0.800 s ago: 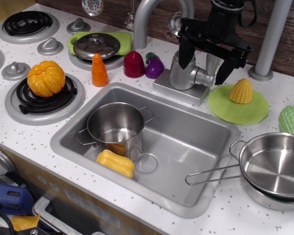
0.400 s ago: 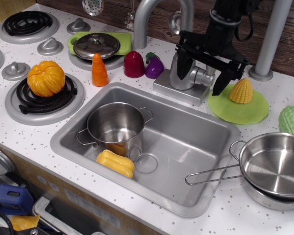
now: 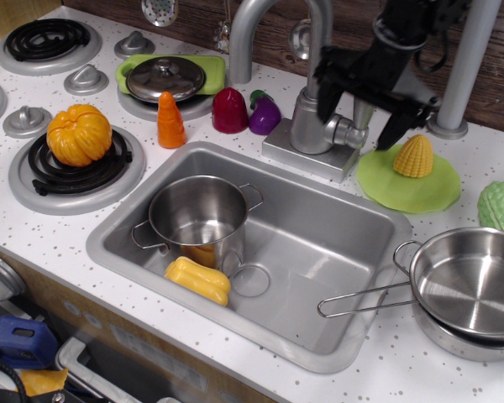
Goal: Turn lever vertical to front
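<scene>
The lever [image 3: 348, 133] is a short silver-grey handle standing upright at the right of the faucet hub [image 3: 312, 126], at the back rim of the sink. My black gripper [image 3: 359, 126] hangs over it from the upper right, tilted. Its jaws are open and empty. The left finger [image 3: 326, 99] is in front of the hub's top and the right finger [image 3: 395, 130] is to the right of the lever's tip. The fingers straddle the lever and I cannot tell whether they touch it.
The arched spout [image 3: 273, 17] rises behind the sink [image 3: 336, 252], which holds a steel pot [image 3: 197, 214] and a yellow toy [image 3: 198, 280]. Corn [image 3: 413, 156] lies on a green plate [image 3: 403, 186] just right of the gripper. A grey pole [image 3: 460, 75] and stacked pans [image 3: 466, 285] stand at the right.
The gripper first dropped lower around the lever, then rose and shifted to the right. The lever looks unmoved and the jaws stayed open.
</scene>
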You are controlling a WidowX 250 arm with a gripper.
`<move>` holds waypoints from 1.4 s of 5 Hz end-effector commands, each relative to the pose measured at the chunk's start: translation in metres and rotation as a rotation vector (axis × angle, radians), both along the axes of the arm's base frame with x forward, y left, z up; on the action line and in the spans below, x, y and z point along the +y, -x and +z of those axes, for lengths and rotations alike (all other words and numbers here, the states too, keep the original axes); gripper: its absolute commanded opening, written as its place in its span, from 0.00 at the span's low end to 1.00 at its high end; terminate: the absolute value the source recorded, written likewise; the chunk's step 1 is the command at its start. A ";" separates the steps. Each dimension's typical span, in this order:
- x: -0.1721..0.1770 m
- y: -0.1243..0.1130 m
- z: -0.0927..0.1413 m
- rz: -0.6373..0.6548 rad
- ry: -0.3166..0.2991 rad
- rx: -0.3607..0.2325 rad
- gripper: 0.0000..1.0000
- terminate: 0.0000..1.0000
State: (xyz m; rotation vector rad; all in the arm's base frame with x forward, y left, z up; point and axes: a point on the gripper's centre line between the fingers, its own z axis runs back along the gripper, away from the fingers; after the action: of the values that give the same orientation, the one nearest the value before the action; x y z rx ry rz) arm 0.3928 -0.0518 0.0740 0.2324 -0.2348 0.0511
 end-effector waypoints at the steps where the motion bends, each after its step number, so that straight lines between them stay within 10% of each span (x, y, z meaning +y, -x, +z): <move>1: -0.008 -0.026 0.036 -0.002 -0.042 -0.136 1.00 0.00; 3: 0.000 -0.044 0.031 -0.007 -0.058 -0.162 1.00 0.00; 4: 0.001 -0.044 0.028 0.008 -0.045 -0.146 0.00 0.00; 7: -0.011 -0.003 0.026 0.015 0.032 -0.029 0.00 0.00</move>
State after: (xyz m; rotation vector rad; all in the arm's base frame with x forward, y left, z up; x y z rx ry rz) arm 0.3910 -0.0563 0.0665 0.2213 -0.1893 0.0857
